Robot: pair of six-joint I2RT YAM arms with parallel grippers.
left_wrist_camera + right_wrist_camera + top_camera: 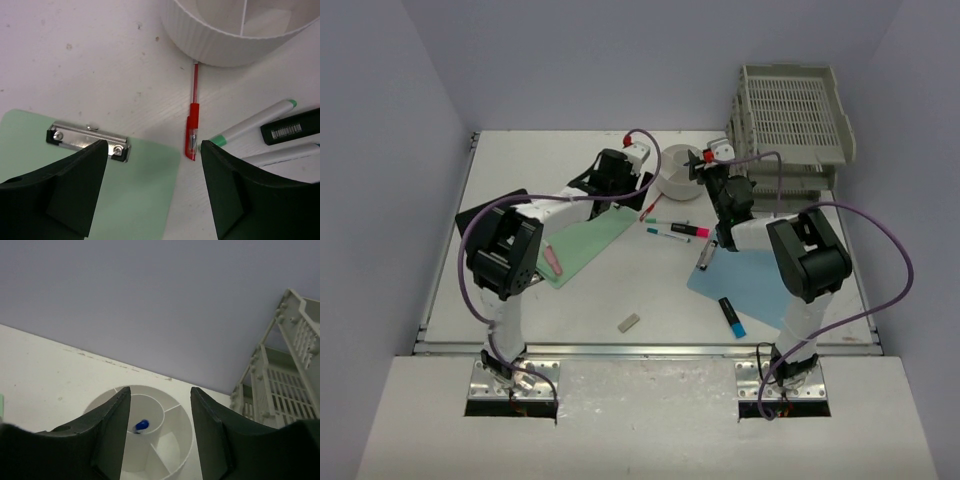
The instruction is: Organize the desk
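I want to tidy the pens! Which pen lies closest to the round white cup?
The red pen; its tip almost touches the round white cup, while the markers lie farther away.

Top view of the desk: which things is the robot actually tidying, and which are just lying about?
Probably part of the job:
desk, red pen, green clipboard, markers, blue highlighter, white eraser, round pen holder.

Just there, it seems:
grey paper trays, lilac walls, metal rail.
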